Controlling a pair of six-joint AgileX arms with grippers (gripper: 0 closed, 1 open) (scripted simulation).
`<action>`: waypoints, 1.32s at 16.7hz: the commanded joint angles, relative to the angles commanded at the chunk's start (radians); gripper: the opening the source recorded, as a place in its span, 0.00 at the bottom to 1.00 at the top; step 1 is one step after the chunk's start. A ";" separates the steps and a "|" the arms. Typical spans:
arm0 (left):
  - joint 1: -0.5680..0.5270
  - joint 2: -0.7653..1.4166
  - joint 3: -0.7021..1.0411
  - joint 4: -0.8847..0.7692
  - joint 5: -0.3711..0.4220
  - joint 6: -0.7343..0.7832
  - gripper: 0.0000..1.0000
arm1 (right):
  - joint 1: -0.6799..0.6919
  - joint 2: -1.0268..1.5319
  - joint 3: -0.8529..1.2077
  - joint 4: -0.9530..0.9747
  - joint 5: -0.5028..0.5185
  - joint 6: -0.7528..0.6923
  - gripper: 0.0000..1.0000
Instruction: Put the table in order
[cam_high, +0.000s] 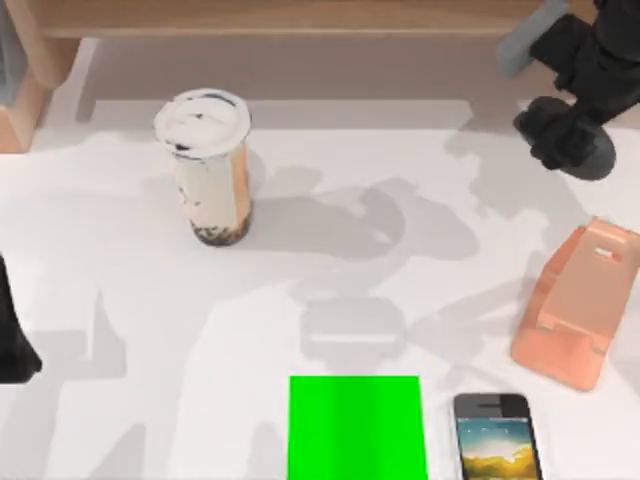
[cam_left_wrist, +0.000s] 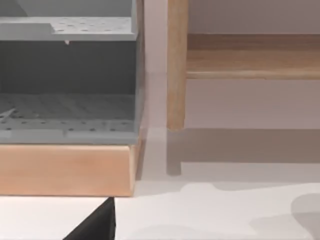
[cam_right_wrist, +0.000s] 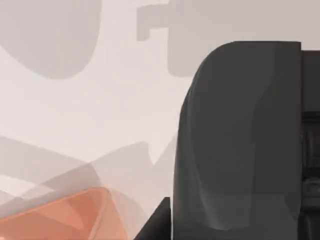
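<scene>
The white table (cam_high: 120, 300) carries a tall milk-tea cup (cam_high: 205, 165) with a white lid, standing upright at the back left. A smartphone (cam_high: 495, 437) lies face up at the front edge, right of centre. An orange phone stand (cam_high: 580, 305) sits near the right edge, and its corner (cam_right_wrist: 60, 215) shows in the right wrist view. My right gripper (cam_high: 565, 135) hangs above the table's back right corner, behind the stand and apart from it. My left arm (cam_high: 12, 335) is parked at the left edge.
A bright green mat (cam_high: 357, 427) lies at the front centre, just left of the phone. A light wooden shelf (cam_high: 300, 20) runs along the back. A grey perforated rack (cam_left_wrist: 67, 80) on a wooden base (cam_left_wrist: 65, 170) stands at the back left.
</scene>
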 joint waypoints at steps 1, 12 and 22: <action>0.000 0.000 0.000 0.000 0.000 0.000 1.00 | 0.058 -0.007 -0.018 0.018 0.002 0.117 0.00; 0.000 0.000 0.000 0.000 0.000 0.000 1.00 | 0.605 -0.067 -0.354 0.166 -0.027 1.263 0.00; 0.000 0.000 0.000 0.000 0.000 0.000 1.00 | 0.725 -0.089 -0.485 0.202 -0.043 1.517 0.00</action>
